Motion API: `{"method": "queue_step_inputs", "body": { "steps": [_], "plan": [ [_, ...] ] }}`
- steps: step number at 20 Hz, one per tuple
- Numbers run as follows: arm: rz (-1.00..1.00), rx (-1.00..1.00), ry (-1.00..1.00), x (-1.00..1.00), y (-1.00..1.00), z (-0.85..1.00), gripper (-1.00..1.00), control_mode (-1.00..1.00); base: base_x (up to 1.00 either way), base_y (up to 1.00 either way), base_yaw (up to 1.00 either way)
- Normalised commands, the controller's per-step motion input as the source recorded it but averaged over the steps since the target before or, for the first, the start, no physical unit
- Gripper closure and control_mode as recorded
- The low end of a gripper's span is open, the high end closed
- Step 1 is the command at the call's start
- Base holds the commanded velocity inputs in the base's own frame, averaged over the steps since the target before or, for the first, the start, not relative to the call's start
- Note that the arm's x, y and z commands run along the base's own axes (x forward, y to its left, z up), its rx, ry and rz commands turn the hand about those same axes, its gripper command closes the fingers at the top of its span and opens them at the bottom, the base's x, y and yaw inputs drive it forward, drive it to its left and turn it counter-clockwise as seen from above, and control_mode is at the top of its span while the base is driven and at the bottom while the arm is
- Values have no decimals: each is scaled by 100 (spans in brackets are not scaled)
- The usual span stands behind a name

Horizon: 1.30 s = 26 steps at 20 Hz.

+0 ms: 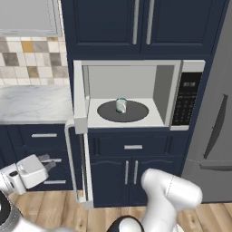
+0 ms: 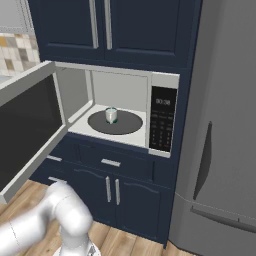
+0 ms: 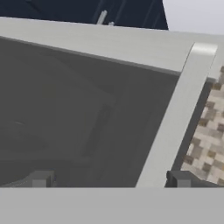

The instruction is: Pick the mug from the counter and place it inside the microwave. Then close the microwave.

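Now the arm is reaching low to the left, its claw (image 1: 49,162) spread wide, seemingly just outside the microwave (image 1: 190,95) door (image 2: 30,130); the mug (image 1: 121,105) is sitting on the turntable (image 1: 136,113).

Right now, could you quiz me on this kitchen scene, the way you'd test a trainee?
1. True or false: the mug stands on the turntable inside the microwave.
2. Is the microwave door (a) shut, (b) swung wide open, or (c) removed?
3. What has the gripper got between its fingers?

Key:
1. True. It stands upright near the turntable's middle.
2. b. The door hangs open on the microwave's left side.
3. Nothing. The gripper is open, low by the door's outer side; the hand view looks at the door's dark glass and silver frame.
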Motion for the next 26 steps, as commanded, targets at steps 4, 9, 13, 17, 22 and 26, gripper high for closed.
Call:
{"method": "queue_step_inputs", "body": {
  "steps": [4, 9, 13, 17, 22, 26],
  "plan": [
    [-10, 0, 0, 16, -12, 0, -100, -100, 0, 0, 0],
    [-4, 0, 0, 7, -45, 0, -100, -100, 0, 0, 0],
    [0, 0, 0, 0, -40, 0, -100, -100, 0, 0, 0],
    [0, 0, 0, 0, -42, 0, -100, -100, 0, 0, 0],
    [0, 0, 1, 16, -53, 0, -100, -100, 0, 0, 0],
    [0, 0, 4, 27, -65, 0, -100, -100, 0, 0, 0]
  ]
}}
